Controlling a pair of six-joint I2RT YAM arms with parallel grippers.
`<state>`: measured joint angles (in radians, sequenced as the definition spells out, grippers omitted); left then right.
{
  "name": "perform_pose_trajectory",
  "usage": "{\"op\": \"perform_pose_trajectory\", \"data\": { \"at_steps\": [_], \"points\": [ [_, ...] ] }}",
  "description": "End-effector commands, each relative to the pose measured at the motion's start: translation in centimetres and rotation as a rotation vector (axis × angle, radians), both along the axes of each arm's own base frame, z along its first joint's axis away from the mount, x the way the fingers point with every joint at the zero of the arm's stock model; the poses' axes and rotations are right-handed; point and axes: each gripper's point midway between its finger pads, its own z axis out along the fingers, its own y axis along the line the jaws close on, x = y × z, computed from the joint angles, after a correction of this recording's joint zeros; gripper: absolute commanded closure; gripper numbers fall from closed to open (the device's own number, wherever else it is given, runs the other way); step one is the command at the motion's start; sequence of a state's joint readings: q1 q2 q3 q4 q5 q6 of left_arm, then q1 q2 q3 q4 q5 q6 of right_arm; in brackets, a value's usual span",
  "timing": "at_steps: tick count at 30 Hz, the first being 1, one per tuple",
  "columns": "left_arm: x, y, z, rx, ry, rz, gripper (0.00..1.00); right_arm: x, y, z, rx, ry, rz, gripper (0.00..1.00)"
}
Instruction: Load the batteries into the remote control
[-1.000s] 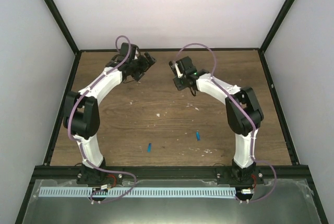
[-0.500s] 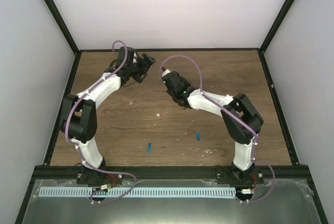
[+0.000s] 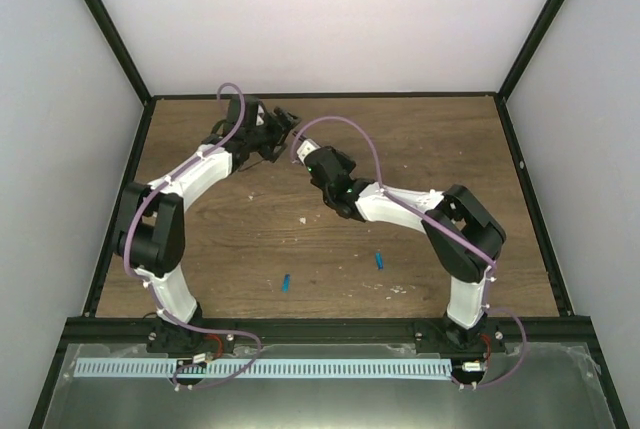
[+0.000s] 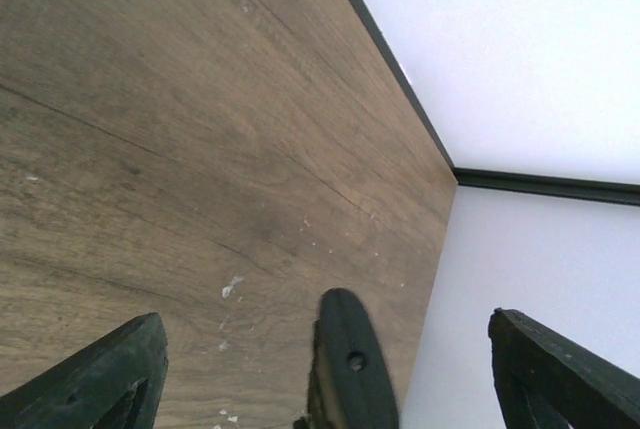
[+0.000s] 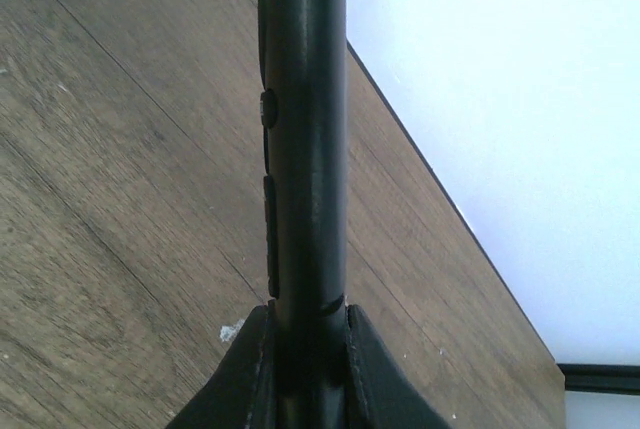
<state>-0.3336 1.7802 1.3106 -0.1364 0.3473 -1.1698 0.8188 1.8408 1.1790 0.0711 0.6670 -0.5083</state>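
the right pincer [image 5: 306,314] is clamped on the remote control [image 5: 305,129], which rises as a slim black bar from the lower middle of the right wrist view to its top edge, seen edge-on with small buttons down its left side. in the overhead view both arms reach to the upper middle of the table [image 3: 420,149], their pincers close together. the left pincer [image 4: 325,317] is spread wide, one finger at the lower left of its wrist view and one at the lower right; a rounded black tip with a small hole, which looks like the remote's end, stands between them, touching neither. the two blue batteries [image 3: 286,282] [image 3: 380,260] lie apart on the table in the lower middle of the overhead view, well away from both pincers. pale specks [image 3: 303,219] dot the wood above them.
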Motion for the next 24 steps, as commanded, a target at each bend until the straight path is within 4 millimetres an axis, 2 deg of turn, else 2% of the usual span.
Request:
{"op": "perform_pose_trajectory", "data": {
  "at_steps": [1,6,12,20,24],
  "points": [
    [-0.12,-0.67,2.24,-0.041,-0.061,-0.023,0.17,-0.24,1.43,2.04,0.01,-0.067,0.026,0.99],
    [-0.24,-0.79,2.22,-0.04,-0.063,-0.031,0.33,-0.38,2.03,1.82,-0.017,-0.082,0.035,0.99],
    [-0.34,-0.84,1.75,-0.035,-0.054,-0.037,0.42,-0.33,2.12,2.74,-0.018,-0.114,0.03,0.99],
    [-0.13,-1.15,1.56,-0.034,-0.051,-0.05,0.59,-0.63,2.37,2.53,-0.047,-0.13,0.05,0.99],
    [0.05,-1.22,1.51,-0.032,-0.053,-0.052,0.64,-0.7,2.39,2.51,-0.054,-0.135,0.056,0.99]
  ]
}}
